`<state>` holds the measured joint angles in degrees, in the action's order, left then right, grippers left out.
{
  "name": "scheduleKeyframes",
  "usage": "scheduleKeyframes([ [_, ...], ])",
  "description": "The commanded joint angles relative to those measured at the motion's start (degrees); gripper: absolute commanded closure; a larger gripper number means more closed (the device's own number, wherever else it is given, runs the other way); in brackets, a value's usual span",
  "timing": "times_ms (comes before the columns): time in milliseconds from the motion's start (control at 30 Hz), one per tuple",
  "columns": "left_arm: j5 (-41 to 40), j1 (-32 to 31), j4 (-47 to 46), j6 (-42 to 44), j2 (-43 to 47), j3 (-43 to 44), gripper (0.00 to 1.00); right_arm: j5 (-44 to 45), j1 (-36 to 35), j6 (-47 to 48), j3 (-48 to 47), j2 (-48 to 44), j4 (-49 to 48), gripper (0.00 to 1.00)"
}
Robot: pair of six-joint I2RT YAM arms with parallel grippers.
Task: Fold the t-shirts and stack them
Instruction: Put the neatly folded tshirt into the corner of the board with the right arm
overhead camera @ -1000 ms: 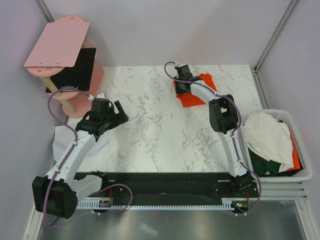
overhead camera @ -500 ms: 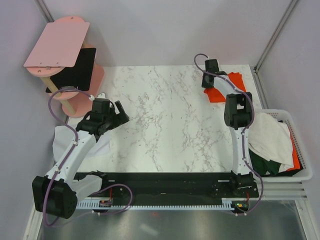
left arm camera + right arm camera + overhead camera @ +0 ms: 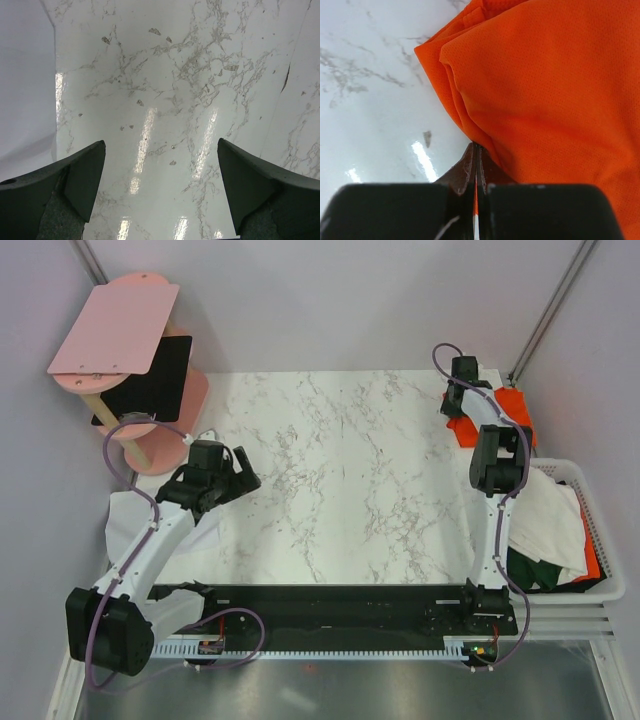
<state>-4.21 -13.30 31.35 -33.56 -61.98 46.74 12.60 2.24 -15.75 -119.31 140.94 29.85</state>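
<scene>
Top external view: a marble table is recorded, w/ a white basket just off its right edge, in which a white t-shirt is heaped over a dark green t-shirt. The orange-red t-shirt is bunched at the table's far right corner, its edge pinched betw. the closed jaws of the right gripper. The left gripper is held w/ jaws wide apart over bare marble, near left.
</scene>
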Motion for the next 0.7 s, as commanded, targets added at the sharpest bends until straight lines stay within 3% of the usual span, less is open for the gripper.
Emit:
scheduleKeyframes([
  [0, -0.5, -0.6, -0.9, 0.8, -0.3, 0.0, 0.0, -0.5, 1.5, -0.7, -0.2, -1.6, 4.7, 1.0],
  [167, -0.5, -1.2, -0.9, 0.8, -0.1, 0.1, 0.0, -10.7, 0.0, -0.6, 3.0, -7.3, 1.0, 0.95],
  [267, -0.3, -1.8, -0.9, 1.0, -0.1, 0.5, 0.0, -11.7, -3.9, 0.4, 4.2, -12.2, 0.7, 0.7],
  [300, -0.3, -2.0, -0.9, 1.0, -0.1, 0.5, 0.0, -12.2, -6.1, 1.5, 4.5, -13.6, 0.5, 0.5],
  [400, 0.1, -3.0, -1.3, 1.4, -0.5, 1.2, 0.0, -11.5, -11.1, 3.4, 7.1, -19.3, -0.7, 0.26],
  [533, 0.9, -5.3, -2.1, 2.5, -2.7, 2.6, 0.0, -10.6, -16.9, 5.3, 14.0, -28.4, -4.5, 0.04],
  [667, 2.1, -8.5, -3.0, 4.6, -6.1, 4.0, 0.0, -10.9, -20.4, 5.4, 28.3, -36.6, -10.7, 0.02],
])
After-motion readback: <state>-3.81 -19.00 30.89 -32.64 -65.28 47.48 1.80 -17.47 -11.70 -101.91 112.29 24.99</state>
